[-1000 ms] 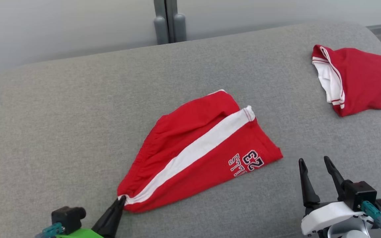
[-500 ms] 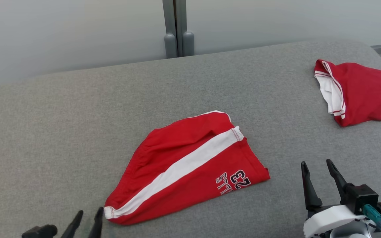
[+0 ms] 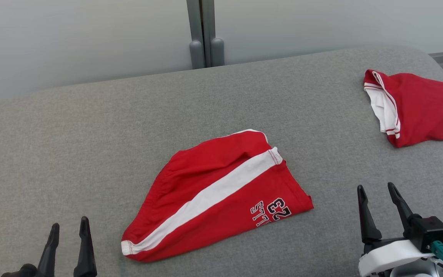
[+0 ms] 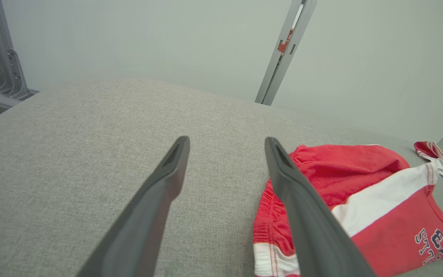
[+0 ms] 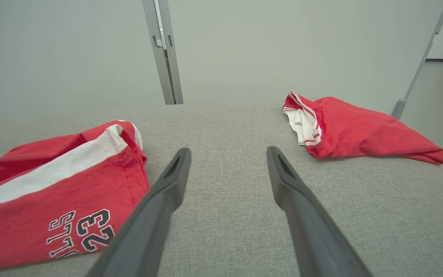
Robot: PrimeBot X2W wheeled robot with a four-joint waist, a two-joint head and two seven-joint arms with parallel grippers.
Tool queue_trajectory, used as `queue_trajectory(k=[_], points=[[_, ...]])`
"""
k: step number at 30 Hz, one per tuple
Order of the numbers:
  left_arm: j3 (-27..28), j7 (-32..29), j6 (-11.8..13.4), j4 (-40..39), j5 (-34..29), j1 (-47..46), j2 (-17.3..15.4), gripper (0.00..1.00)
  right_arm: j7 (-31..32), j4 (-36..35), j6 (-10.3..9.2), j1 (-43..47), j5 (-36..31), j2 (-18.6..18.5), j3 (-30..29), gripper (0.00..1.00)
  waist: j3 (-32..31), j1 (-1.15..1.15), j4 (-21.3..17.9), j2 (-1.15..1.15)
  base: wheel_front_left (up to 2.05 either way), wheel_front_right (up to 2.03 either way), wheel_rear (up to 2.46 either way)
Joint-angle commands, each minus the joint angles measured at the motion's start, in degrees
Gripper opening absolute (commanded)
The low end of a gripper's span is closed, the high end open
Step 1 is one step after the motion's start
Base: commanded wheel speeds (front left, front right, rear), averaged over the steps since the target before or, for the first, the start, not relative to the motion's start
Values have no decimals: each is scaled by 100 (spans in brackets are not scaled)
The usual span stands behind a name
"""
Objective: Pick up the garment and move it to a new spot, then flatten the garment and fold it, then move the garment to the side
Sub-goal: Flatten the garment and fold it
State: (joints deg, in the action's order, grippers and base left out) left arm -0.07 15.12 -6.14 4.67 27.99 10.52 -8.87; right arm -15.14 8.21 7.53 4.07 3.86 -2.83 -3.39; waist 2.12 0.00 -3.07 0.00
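Lying between left tool [image 3: 69, 222] and right tool [image 3: 375, 186], both spread empty, the garment [image 3: 217, 192] rests.

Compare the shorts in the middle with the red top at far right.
The shorts bear a broad white stripe and a printed number; the top shows only thin striped trim and white lining. The shorts lie flat mid-cushion; the top sits bunched at the right edge. Both are red and white, on the grey cushion.

Grey surface [image 3: 71, 134] bare at left and back; shorts [image 3: 214, 192] block centre, second garment [image 3: 425, 107] far right.
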Motion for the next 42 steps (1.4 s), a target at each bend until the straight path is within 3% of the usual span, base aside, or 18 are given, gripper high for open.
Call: queue_trajectory(k=[1, 5, 8, 16, 24, 33, 42], points=[[146, 0, -54, -76, -186, 91, 125, 100, 2, -43, -9, 6, -17, -13, -5, 100, 12, 0, 36, 0, 0, 0, 0], [416, 0, -126, -215, -593, 42, 406, 100, 2, -85, -9, -54, -39, -13, 38, 100, 41, 0, 62, 0, 0, 0, 0], [319, 0, -140, -168, -755, -86, 503, 100, 2, -98, -9, -93, -45, -13, 64, 100, 64, 0, 60, 0, 0, 0, 0], [-1425, 1, -146, 363, -731, -1011, 337, 100, 2, -125, -9, -262, -104, -13, 200, 100, 296, 0, -49, 0, 0, 0, 0], [-3186, -35, -143, 1461, -172, -2778, 253, 100, 2, -153, -9, -606, 31, -14, 420, 100, 779, 0, -545, 0, 0, 0, 0], [-4239, -403, -143, 2706, 444, -4108, 50, 100, 2, -167, -9, -720, 216, -10, 452, 100, 1195, 0, -1142, 0, 0, 0, 0], [-4749, -464, -143, 3454, 696, -4713, -126, 100, 2, -136, -9, -698, 331, -10, 401, 100, 1231, 0, -1328, 0, 0, 0, 0]])
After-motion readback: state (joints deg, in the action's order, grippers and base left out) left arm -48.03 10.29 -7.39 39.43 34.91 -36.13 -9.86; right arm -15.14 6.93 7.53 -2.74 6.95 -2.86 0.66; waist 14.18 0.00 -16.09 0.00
